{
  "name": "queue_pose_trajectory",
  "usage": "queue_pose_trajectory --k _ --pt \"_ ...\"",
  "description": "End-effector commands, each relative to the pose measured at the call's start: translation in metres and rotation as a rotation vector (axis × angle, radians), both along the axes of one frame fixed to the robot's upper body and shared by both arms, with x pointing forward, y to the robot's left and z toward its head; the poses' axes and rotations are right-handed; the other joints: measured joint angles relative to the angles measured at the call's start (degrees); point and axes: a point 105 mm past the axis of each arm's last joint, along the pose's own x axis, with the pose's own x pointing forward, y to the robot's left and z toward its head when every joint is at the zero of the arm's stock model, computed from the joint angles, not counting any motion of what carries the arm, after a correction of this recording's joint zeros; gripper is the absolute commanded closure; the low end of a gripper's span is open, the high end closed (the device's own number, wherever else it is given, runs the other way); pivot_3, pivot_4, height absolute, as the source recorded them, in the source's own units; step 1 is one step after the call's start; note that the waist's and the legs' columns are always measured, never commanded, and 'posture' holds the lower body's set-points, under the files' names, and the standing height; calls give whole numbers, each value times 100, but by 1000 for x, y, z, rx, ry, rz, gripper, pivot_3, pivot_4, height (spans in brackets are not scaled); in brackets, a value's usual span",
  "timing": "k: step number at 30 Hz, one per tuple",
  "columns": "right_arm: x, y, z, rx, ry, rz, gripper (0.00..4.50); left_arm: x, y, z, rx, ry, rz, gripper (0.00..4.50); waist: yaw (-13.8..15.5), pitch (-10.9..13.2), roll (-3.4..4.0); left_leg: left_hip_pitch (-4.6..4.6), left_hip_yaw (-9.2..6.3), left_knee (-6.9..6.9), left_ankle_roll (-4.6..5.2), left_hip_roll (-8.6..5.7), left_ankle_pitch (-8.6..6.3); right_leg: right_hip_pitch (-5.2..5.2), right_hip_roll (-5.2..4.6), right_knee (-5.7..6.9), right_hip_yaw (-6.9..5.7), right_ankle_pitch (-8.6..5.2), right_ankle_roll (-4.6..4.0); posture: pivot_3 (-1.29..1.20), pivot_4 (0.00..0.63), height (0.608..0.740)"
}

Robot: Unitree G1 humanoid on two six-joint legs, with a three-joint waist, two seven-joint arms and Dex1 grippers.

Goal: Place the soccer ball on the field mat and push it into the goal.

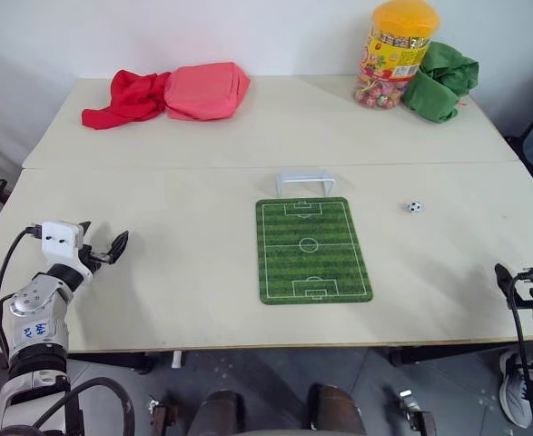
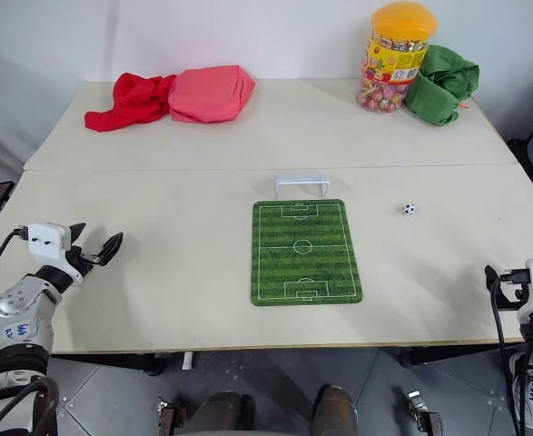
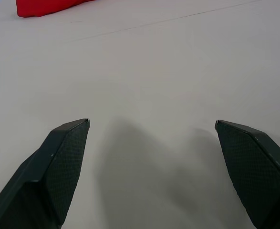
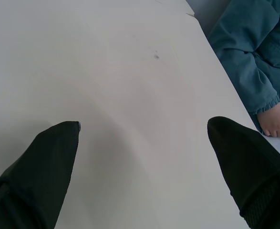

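The soccer ball [image 1: 414, 207], tiny and white with black patches, lies on the bare table to the right of the field mat [image 1: 311, 250]. The white goal [image 1: 305, 183] stands at the mat's far end, its mouth facing the mat. Near the table's front left, well away from the mat, my left gripper [image 1: 104, 238] hovers open, with bare tabletop between its fingers [image 3: 58, 157]. At the front right edge my right gripper [image 2: 495, 280] is open too, and there is nothing between its fingers [image 4: 49, 157]. The ball sits well ahead of it and further in toward the mat.
At the back of the table lie a red cloth [image 1: 125, 98] and a pink pouch [image 1: 207, 89] on the left. A candy jar [image 1: 395, 54] and a green cloth [image 1: 440, 80] are on the right. A person's hand [image 4: 275, 119] and blue sleeve [image 4: 249, 47] are beyond the right table edge.
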Motion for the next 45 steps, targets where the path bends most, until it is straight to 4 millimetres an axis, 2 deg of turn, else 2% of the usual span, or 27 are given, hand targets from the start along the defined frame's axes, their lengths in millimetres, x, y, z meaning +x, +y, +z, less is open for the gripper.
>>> queue_pose_trajectory --k 1,5,7,9,11,14,17,20,25,31,38,45 --pt "1 -2 13 -32 -34 8 17 0 -5 -3 25 16 -24 0 1 0 0 0 0 0 0 0 0 0 0 0 0 0 0 0 150 740" --pt "2 -2 16 -29 -43 9 17 0 -7 3 -26 -5 -28 0 3 0 0 0 1 0 0 0 0 0 0 0 0 0 0 0 150 740" --pt "6 -1 22 -30 -53 19 17 0 -11 2 -13 24 -61 0 2 0 0 -1 1 1 0 0 0 -1 0 0 1 0 0 0 150 740" --pt "10 1 29 -36 -57 41 17 0 -13 7 -38 19 -88 0 -1 1 1 -2 2 2 0 0 0 -2 0 0 3 0 0 0 150 740" --pt "19 7 43 -30 -75 81 17 0 -24 17 -48 6 -165 0 -11 2 0 -3 3 2 0 1 0 -5 2 0 4 0 0 0 150 740" --pt "39 21 67 9 -106 153 17 -4 -44 27 6 -15 -309 0 -27 4 0 -6 7 3 0 4 0 -11 4 1 6 1 -2 0 150 740" --pt "57 36 81 39 -111 211 17 -5 -55 28 25 -12 -393 0 -38 4 0 -6 14 3 -1 10 -1 -14 10 0 10 5 -8 0 150 740" --pt "87 71 93 81 -117 332 17 -12 -77 42 -13 -95 -554 0 -33 5 -2 -14 14 5 -2 12 -1 -23 13 1 10 5 -8 0 150 740" --pt "122 110 87 99 -57 454 17 -33 -98 49 -10 -147 -787 0 -27 6 -4 -28 24 8 -2 13 -1 -47 13 8 18 7 -11 0 150 740" --pt "151 134 75 121 -24 513 17 -60 -107 42 -3 -94 -960 0 -41 7 -5 -93 21 28 -1 10 -2 -101 13 17 17 7 -11 0 150 740" --pt "163 137 57 142 10 501 17 -78 -99 41 4 -74 -922 0 -61 8 -4 -96 18 33 -1 12 -1 -104 13 27 17 7 -12 0 150 740" --pt "161 132 45 178 26 472 17 -90 -96 43 4 -62 -905 0 -65 10 -1 -97 18 40 -1 13 -1 -104 14 31 18 7 -12 0 150 740"
